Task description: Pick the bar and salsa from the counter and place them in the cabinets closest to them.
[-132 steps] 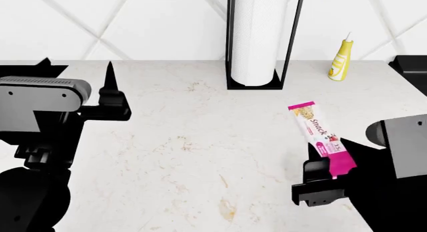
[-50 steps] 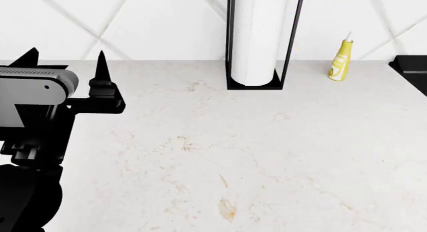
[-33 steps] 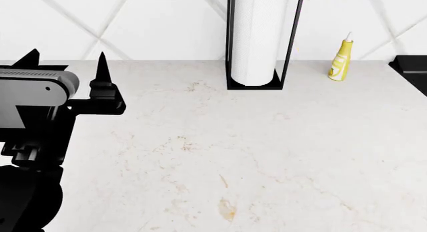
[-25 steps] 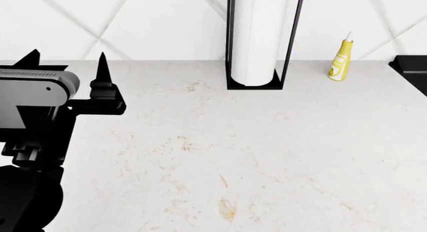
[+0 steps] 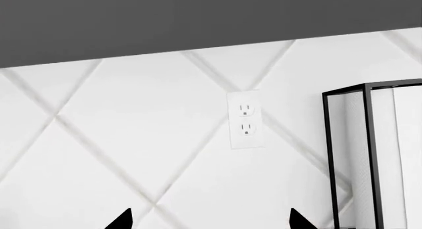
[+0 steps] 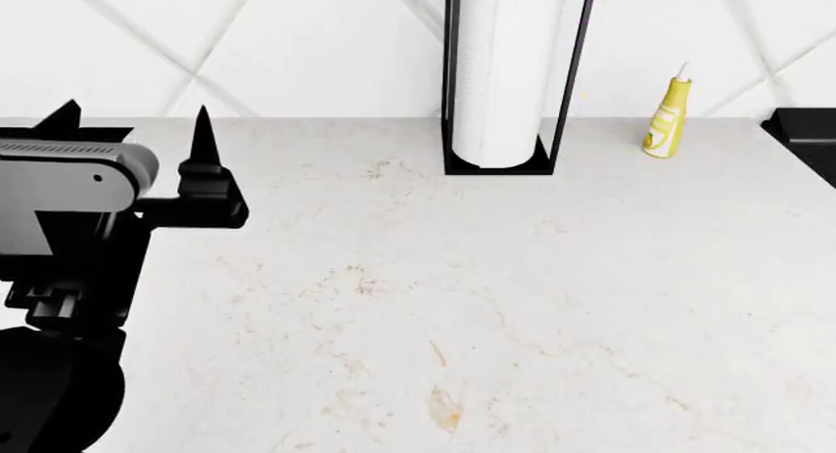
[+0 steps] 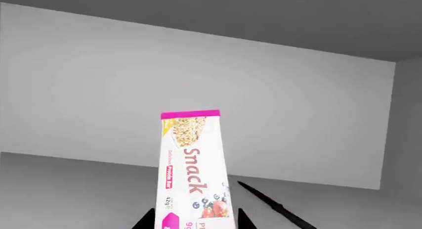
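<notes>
Gone from the counter (image 6: 523, 306), the bar (image 7: 191, 164) stands in the right pincer (image 7: 191, 224).

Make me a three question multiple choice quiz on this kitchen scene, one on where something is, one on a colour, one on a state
1. Where is the bar?
A. Flat on the counter
B. In the right gripper, before a grey interior
C. Beside the squeeze bottle

2. What colour is the squeeze bottle on the counter?
A. Pale yellow
B. Red
C. Blue

3. How are the fingers of the left gripper?
A. Shut on the salsa
B. Shut on the paper towel roll
C. Apart and empty

Answers: 1 B, the right wrist view shows it pinched between the fingers with grey walls behind. 2 A, the head view shows it yellow near the paper towel holder. 3 C, both tips stand apart with only wall between them.
</notes>
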### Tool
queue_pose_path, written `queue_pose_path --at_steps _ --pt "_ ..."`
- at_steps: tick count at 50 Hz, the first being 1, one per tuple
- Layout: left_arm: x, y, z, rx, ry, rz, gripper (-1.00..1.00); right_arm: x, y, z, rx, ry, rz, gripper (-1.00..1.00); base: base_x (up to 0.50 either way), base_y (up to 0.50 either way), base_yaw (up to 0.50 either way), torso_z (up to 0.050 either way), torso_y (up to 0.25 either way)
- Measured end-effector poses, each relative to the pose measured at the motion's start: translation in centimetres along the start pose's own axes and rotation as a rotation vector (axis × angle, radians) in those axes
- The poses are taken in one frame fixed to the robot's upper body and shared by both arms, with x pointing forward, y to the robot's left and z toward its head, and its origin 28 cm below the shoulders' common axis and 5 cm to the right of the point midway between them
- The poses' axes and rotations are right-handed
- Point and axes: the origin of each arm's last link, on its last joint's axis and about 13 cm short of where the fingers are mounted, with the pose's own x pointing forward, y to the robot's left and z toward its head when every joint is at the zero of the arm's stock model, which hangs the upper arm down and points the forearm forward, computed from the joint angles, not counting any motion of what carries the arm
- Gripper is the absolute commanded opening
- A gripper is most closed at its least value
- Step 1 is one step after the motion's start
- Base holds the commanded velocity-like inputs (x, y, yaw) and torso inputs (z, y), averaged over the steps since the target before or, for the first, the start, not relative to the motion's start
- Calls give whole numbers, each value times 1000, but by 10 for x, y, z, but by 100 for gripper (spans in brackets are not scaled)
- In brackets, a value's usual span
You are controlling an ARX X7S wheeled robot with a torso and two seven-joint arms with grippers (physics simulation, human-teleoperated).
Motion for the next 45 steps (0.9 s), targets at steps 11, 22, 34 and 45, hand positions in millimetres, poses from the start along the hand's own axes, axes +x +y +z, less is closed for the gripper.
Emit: queue_pose_path --at_steps 11,22,34,45 --pt "-2 0 -1 0 3 0 100 6 3 -12 -10 0 -9 100 0 0 0 0 0" --pt "-2 0 -1 0 3 0 100 10 5 -10 15 -82 -22 100 7 1 3 0 0" --pt "-1 0 -2 -2 4 -1 100 9 10 12 -66 -282 -29 100 0 0 0 0 0" --pt "-1 -1 -3 -2 5 -4 100 4 14 17 -141 -348 27 100 0 0 0 0 0"
